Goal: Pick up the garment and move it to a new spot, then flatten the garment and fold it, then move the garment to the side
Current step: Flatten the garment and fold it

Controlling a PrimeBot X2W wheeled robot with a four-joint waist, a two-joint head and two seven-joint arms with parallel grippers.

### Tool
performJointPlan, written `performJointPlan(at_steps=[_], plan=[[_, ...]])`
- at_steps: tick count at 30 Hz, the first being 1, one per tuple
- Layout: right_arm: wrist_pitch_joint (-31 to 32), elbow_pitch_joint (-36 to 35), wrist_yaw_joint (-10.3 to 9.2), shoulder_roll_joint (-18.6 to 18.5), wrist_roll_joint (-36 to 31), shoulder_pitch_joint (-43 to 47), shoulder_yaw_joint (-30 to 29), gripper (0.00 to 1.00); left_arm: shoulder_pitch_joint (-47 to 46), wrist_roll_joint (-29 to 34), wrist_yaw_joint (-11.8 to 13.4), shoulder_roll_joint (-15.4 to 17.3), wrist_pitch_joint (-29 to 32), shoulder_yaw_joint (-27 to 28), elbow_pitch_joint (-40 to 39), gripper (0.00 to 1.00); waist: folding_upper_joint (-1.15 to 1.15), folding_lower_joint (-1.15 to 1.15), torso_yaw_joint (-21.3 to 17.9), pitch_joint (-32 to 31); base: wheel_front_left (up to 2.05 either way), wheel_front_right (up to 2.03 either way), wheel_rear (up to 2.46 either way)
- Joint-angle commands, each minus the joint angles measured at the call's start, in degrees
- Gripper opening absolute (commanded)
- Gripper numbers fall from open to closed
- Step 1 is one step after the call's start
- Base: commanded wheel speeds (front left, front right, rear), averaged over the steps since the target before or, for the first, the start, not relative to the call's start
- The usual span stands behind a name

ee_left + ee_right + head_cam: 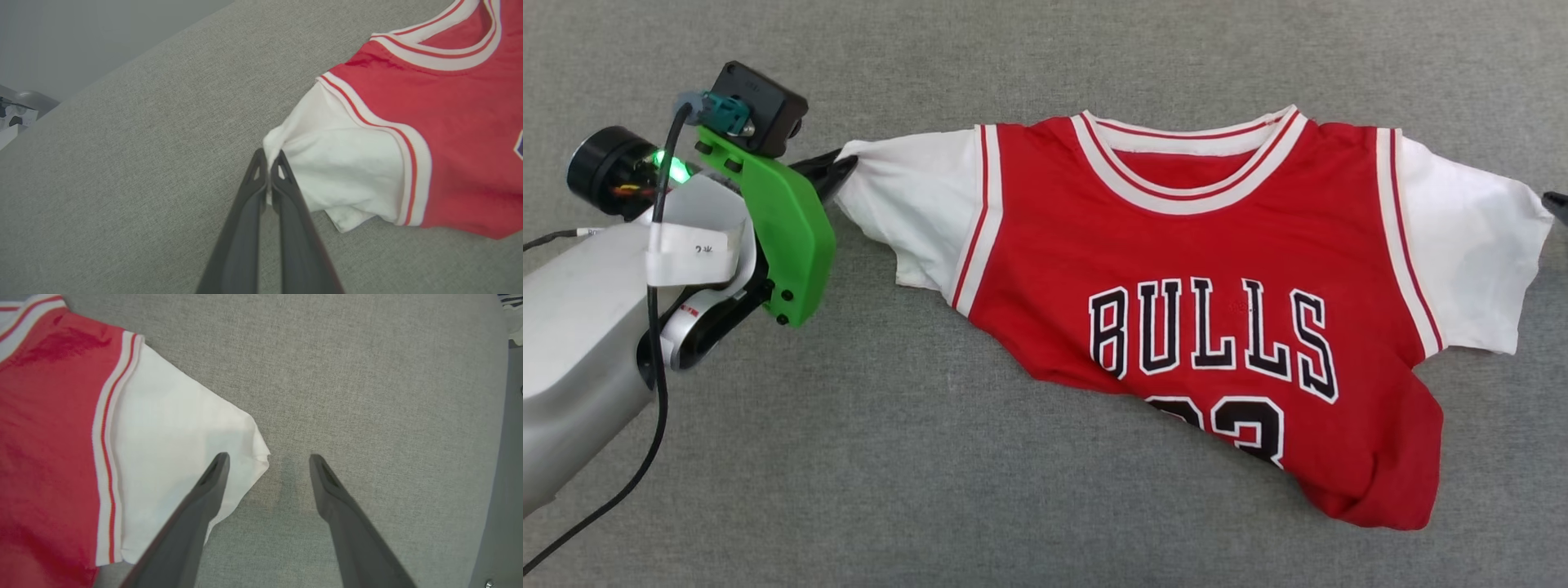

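The left claw (pixel 269 157) is pinched together on the outer edge of the shirt's (pixel 1217 245) left sleeve (pixel 343 163), and the white cloth gathers into a small tuck between its tips, well above the grey bench (pixel 931 457). The right claw (pixel 269 457) stands wide apart at the tip of the right sleeve (pixel 171 428). One finger (pixel 204 490) is over the white cloth, the other (pixel 339 498) is over bare bench, and the sleeve's corner lies in the gap. Whether either finger touches the cloth cannot be told. In the right wrist view, an edge of the bench runs beyond the bare side of that claw, well apart from the sleeve. The shirt lies front up on the bench between the two claws, with its collar on the far side from the robot and both sleeves spread outward. The "BULLS" lettering is in plain sight. The lower body is drawn in on a slant from the left sleeve down to a bunched hem at the near right, and the number is partly tucked under.
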Motion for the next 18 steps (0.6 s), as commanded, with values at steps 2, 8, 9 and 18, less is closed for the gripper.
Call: performJointPlan(at_steps=[2,8,9,18], plan=[[0.0,2.7,-0.04,1.2,0.5,-2.8,1.4,1.0,-1.6,1.4,0.4,-0.3,-0.3,0.4,-0.5,0.0,0.0,0.0,1.3,2.3,0.0,0.0,0.0],[-2.0,10.0,-0.04,4.1,0.5,-5.0,5.6,1.0,-2.3,1.9,0.7,-0.6,-0.6,0.7,-1.0,0.0,0.0,0.0,1.8,4.1,0.0,0.0,0.0],[-2.1,10.9,-0.04,4.5,0.7,-4.9,6.5,1.0,-2.3,1.8,0.7,-0.7,-0.7,0.7,-0.9,0.0,0.0,0.0,1.9,4.2,0.0,0.0,0.0],[-8.2,15.8,-0.04,5.4,3.8,-4.1,12.9,0.0,-1.1,0.7,-0.1,-1.2,-1.8,0.6,1.3,0.0,0.0,0.0,1.2,3.4,0.0,0.0,0.0]])
